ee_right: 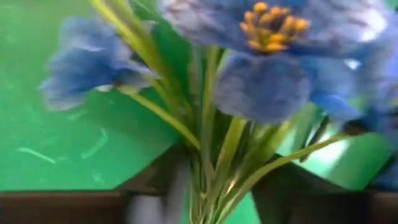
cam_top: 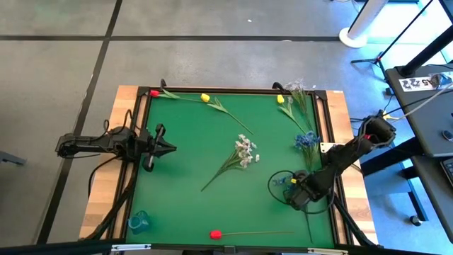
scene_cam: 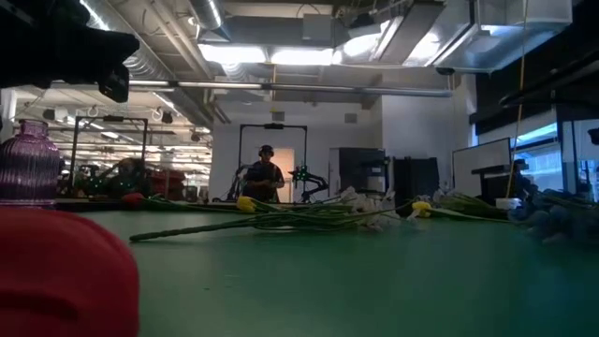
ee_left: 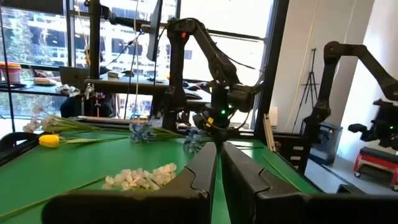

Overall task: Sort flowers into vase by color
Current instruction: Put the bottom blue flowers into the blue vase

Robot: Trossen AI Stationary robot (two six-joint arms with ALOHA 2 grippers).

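Note:
My right gripper (cam_top: 292,190) is at the table's right near part, shut on a blue blossom cluster (cam_top: 280,180); its blossoms (ee_right: 267,74) fill the right wrist view. My left gripper (cam_top: 170,146) hovers shut at the left side, pointing right, and touches nothing. Lying on the green mat are a white cluster (cam_top: 245,151), a second blue cluster (cam_top: 306,140), two yellow tulips (cam_top: 205,98) (cam_top: 280,99), a pale lilac cluster (cam_top: 296,86) and red tulips (cam_top: 154,93) (cam_top: 216,234). A blue vase (cam_top: 139,222) stands at the near left corner. My right gripper pinches the blue cluster's bundled green stems (ee_right: 211,180) just below the blossoms, one finger on each side. The blossoms stick out past the fingertips toward the table's left (ee_left: 194,140). A long stem (cam_top: 308,225) trails behind toward the near edge.
A purple vase (scene_cam: 28,159) shows at the low view's left. A black cable loop (cam_top: 272,185) lies by the right gripper. The raised black frame (cam_top: 338,120) borders the mat. A person (scene_cam: 265,173) stands far back in the room. Open mat lies between the two arms.

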